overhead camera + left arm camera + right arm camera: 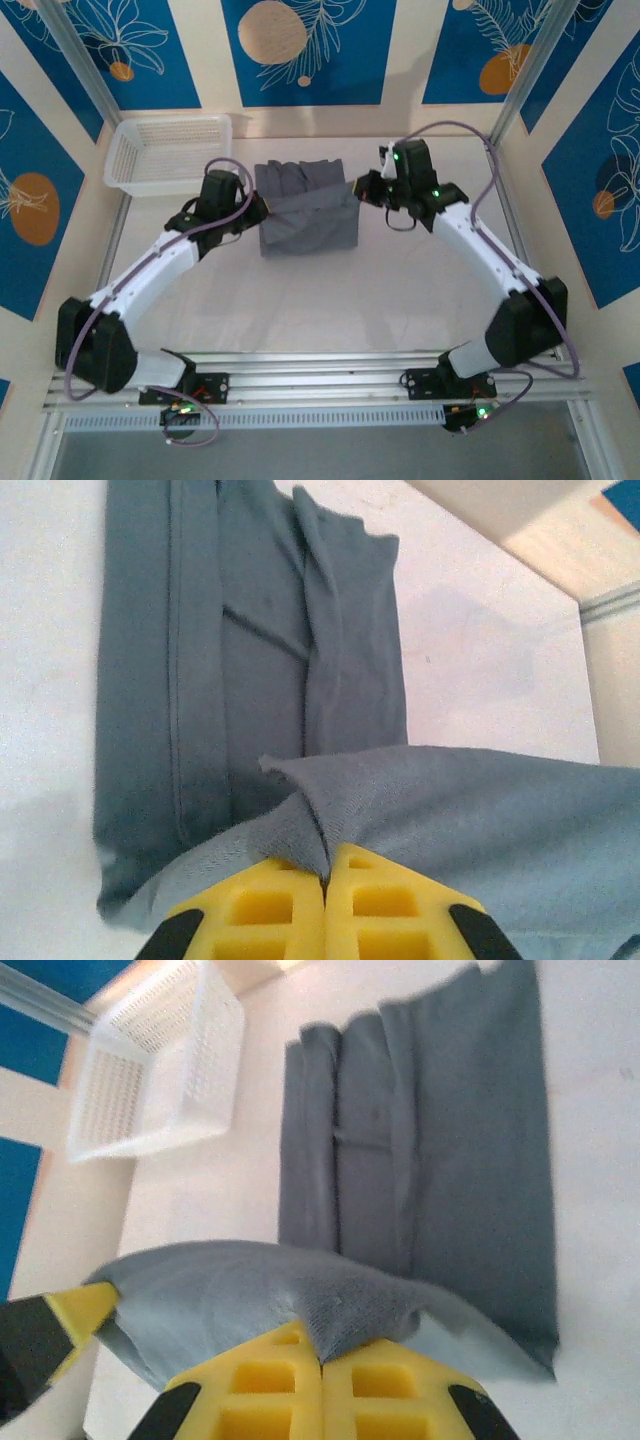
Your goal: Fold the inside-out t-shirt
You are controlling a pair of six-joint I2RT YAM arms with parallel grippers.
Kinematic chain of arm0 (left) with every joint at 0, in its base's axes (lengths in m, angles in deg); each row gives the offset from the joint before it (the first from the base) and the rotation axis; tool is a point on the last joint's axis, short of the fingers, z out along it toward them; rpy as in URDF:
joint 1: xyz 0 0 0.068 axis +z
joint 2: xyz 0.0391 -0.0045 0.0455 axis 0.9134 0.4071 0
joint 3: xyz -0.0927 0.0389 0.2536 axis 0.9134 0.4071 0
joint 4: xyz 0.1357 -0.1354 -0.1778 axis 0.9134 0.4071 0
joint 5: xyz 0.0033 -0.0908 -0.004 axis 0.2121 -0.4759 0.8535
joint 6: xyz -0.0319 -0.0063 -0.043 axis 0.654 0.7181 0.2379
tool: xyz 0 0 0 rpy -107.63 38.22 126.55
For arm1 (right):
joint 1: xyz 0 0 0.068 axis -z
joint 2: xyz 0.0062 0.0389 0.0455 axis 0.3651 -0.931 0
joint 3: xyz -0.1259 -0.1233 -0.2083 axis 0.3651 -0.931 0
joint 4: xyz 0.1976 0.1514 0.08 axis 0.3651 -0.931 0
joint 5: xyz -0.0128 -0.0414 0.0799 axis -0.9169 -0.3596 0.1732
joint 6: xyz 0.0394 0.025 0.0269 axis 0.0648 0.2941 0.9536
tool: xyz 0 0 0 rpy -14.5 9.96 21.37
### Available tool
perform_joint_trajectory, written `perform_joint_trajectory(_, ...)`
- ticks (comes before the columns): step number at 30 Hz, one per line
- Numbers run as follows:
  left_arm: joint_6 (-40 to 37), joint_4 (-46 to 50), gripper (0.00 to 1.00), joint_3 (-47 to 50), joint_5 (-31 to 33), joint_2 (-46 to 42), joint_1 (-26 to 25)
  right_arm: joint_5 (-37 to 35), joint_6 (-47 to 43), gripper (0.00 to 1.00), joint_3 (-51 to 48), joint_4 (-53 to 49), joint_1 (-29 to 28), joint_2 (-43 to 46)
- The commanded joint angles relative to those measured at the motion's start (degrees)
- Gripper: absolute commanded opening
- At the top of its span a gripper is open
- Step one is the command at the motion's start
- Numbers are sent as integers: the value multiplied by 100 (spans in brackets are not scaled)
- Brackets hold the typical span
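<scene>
Both of my claws are shut tight, and each has a pinch of the t-shirt (305,205) between its yellow fingers. My left claw (325,870) grips a raised ridge of the grey cloth. The fabric bunches into a small peak right where the two fingers meet, with no gap showing between them. My right claw (320,1348) does the same on the opposite side, its fingers pressed together on a wrinkled hump of cloth.

From above, the t-shirt sits toward the far middle of the desk (330,300), gathered into a rough rectangle, with my left claw at its left edge and my right claw at its right edge. The part I hold runs as a lifted band between the two claws. In the right wrist view one of my left claw's fingers (75,1305) shows at the other end of that band. Beyond the band the rest of the t-shirt lies flat on the desk in long lengthwise folds, one layer over another, with a stitched hem running down one side. I cannot make out a neck tag.

A white mesh basket (165,155) stands at the far left corner of the desk, near the t-shirt but apart from it.
</scene>
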Motion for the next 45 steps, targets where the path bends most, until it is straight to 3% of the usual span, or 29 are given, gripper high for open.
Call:
perform_joint_trajectory(1,-259,-661,0,-593,-96,538,296,276,-359,0,857,145,198,-736)
perform_joint_trajectory(11,22,-976,1,-1605,-276,2626,774,947,-529,0,3141,-192,464,-3373)
perform_joint_trajectory(13,63,-1193,18,-1761,-239,3023,856,1001,-545,16,3838,-465,469,-3949)
perform_joint_trajectory(14,56,-1357,36,-1895,-307,3228,913,815,-514,33,4325,-797,482,-4264)
perform_joint_trajectory(15,-15,-1515,53,-2081,-497,3448,978,663,-523,44,4639,-1010,482,-4452)
perform_joint_trajectory(17,-85,-1579,64,-2416,-852,3682,1105,404,-604,63,5013,-1293,484,-4593)
perform_joint_trajectory(18,-120,-1578,68,-2525,-983,3688,1166,283,-637,78,5041,-1386,493,-4542)
perform_joint_trajectory(22,-488,-1390,76,-2159,-908,3009,1238,208,-928,82,3843,-1098,563,-3718)
perform_joint_trajectory(27,-822,-1545,76,-315,-801,2054,1078,352,-353,79,535,423,584,-2288)
perform_joint_trajectory(29,-915,-1379,75,148,-796,1948,1001,387,-194,77,-201,677,528,-2085)
perform_joint_trajectory(33,-989,-1323,70,726,-870,1853,827,256,-233,70,-568,653,344,-2173)
perform_joint_trajectory(40,-699,-1381,55,551,-1538,2561,740,384,147,40,-239,583,213,-2877)
perform_joint_trajectory(42,-654,-1471,45,517,-1706,2717,717,409,194,24,-195,610,149,-2920)
perform_joint_trajectory(44,-613,-1469,28,481,-1785,2805,711,394,249,5,-163,537,131,-2926)
perform_joint_trajectory(45,-628,-1439,19,482,-1786,2813,712,371,275,0,-165,486,131,-2912)
